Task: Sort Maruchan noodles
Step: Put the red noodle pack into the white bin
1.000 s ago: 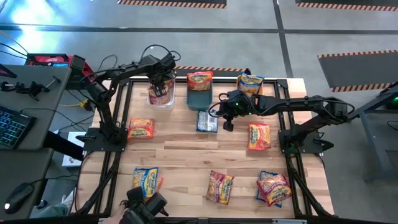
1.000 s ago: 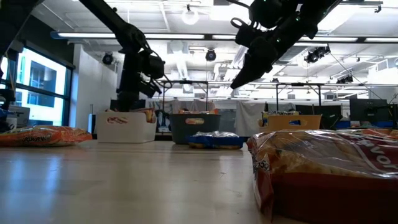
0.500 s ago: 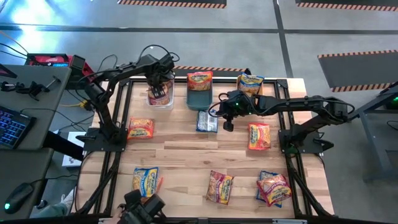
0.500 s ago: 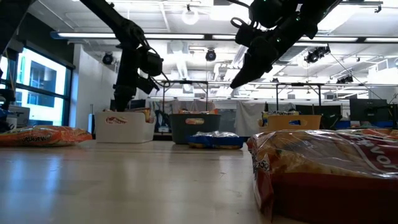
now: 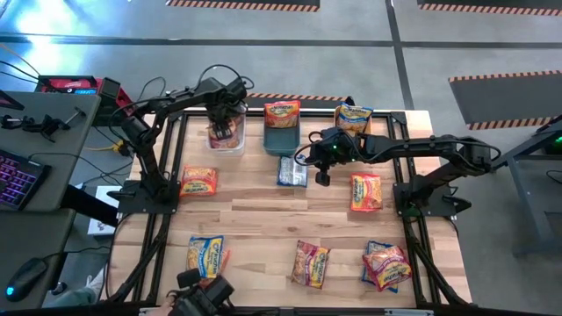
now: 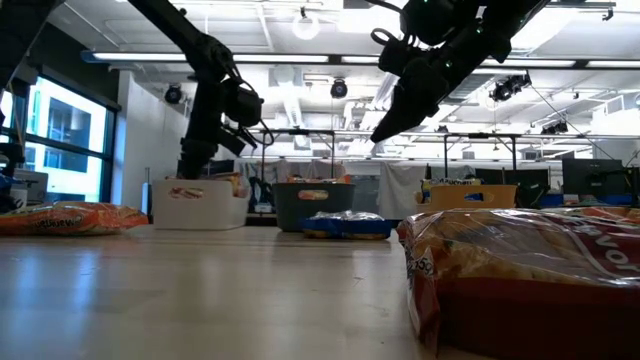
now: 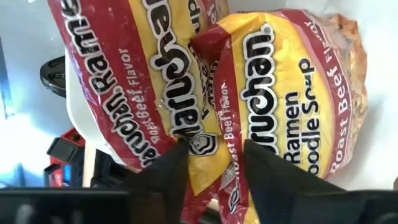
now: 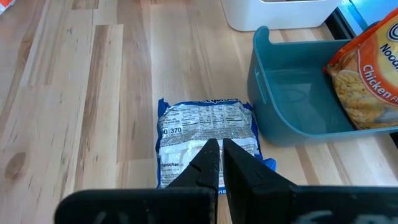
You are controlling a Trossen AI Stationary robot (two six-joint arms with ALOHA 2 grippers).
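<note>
My left gripper (image 5: 226, 128) is open and reaches down into the white bin (image 5: 213, 141). In the left wrist view its fingers (image 7: 166, 173) stand on either side of the crinkled end of a pink-red noodle packet (image 7: 273, 106). That packet lies beside another pink-red packet (image 7: 124, 81). My right gripper (image 5: 321, 175) is shut. It hovers well above the table (image 6: 378, 135), over a blue packet (image 8: 205, 134) that lies flat with its printed back up. Other packets lie scattered on the wood. My left gripper (image 7: 214, 168) stands with one finger on each side of the pink-red packet's end seam (image 7: 214, 118), coming from above. I cannot tell whether the fingers touch it. The packet rests in the bin.
The teal bin (image 5: 283, 140) holds an orange packet (image 8: 367, 74) leaning on its far wall. A yellow packet sits in the orange bin (image 5: 353, 117). Loose packets lie at the left (image 5: 198, 182), the right (image 5: 365, 191) and along the near edge (image 5: 205, 254), (image 5: 310, 263), (image 5: 385, 265).
My left gripper has shifted slightly toward the table's left over the white bin. The right arm has kept still.
</note>
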